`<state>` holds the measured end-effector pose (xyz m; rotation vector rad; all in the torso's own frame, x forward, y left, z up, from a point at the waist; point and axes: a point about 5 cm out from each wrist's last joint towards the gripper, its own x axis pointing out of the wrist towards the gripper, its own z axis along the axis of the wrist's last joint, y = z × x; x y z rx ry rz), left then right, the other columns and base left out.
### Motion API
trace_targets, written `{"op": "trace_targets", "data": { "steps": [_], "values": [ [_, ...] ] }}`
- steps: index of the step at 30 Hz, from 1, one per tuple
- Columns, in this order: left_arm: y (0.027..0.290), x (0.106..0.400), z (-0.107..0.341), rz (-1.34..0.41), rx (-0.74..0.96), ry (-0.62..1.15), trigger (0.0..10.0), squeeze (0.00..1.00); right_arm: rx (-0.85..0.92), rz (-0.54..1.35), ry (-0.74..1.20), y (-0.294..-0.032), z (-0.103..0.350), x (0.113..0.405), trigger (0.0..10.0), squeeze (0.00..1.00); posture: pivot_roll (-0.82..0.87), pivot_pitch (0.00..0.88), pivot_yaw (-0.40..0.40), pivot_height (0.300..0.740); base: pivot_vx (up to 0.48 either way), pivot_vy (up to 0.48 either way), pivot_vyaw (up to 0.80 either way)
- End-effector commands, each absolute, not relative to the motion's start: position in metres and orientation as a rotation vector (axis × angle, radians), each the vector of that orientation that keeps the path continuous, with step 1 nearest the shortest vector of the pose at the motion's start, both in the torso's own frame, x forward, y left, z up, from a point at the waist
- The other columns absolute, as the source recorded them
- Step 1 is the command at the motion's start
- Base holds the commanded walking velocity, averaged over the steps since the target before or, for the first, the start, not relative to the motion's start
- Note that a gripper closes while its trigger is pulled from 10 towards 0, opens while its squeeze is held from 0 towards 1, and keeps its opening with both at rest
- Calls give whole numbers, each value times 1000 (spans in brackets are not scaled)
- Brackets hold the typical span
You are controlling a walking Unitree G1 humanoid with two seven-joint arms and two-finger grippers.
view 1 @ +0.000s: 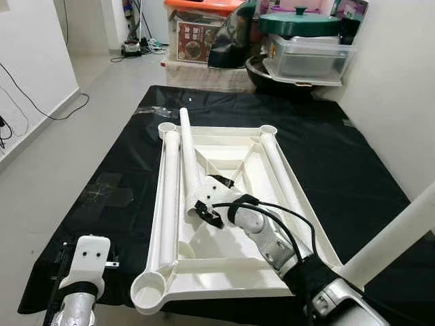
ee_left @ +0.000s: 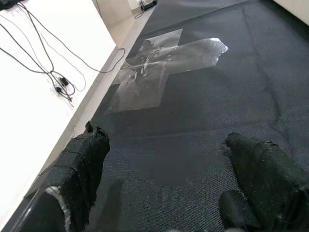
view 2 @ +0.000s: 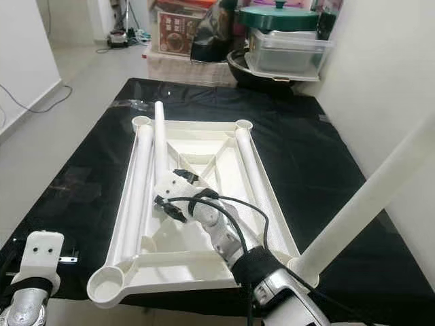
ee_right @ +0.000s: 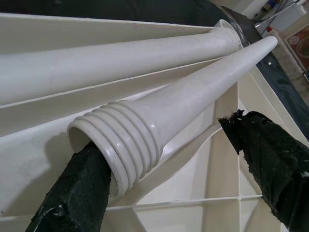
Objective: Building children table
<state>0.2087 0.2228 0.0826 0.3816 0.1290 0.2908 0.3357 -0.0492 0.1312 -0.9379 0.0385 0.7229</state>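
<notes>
The white table top [view 1: 224, 146] lies upside down on a black mat [view 1: 340, 156]. Three loose white legs rest in it: one along the left rim [view 1: 170, 197], one along the right rim [view 1: 279, 170], and one slanted in the middle [view 1: 187, 149]. Another leg [view 1: 394, 234] stands up from the near right corner socket. My right gripper [ee_right: 162, 133] is open and straddles the threaded end of the middle leg [ee_right: 120, 145]; one finger [ee_right: 77, 188] is inside the hollow end and the other stays apart. Low at the left, my left gripper [ee_left: 164, 135] is open over the bare mat.
Storage boxes, a green pot [view 1: 299, 24] and a clear container [view 1: 309, 58] crowd the far end of the mat. A white wall runs along the right. Cables [ee_left: 58, 79] lie on the floor at the left, and a patch of clear tape [ee_left: 164, 63] sits on the mat.
</notes>
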Motion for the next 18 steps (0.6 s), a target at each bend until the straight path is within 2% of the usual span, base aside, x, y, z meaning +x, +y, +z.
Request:
{"op": "trace_targets", "data": {
  "steps": [1, 4, 10, 18],
  "values": [
    [220, 209, 76, 275, 388, 159, 10000, 0, -965, 722, 22, -45, 135, 340, 10000, 0, 127, 0, -80, 740, 0, 0, 0],
    [221, 210, 77, 276, 385, 157, 10000, 0, -939, 706, 13, -42, 137, 342, 10000, 0, 127, 0, -80, 740, 0, 0, 0],
    [218, 212, 77, 281, 378, 153, 10000, 0, -837, 550, -41, -30, 141, 344, 10000, 0, 133, 0, -92, 740, 0, 0, 0],
    [217, 212, 77, 271, 382, 156, 10000, 0, -836, 548, -7, -28, 125, 339, 10000, 0, 140, 0, -86, 740, 0, 0, 0]
  ]
}}
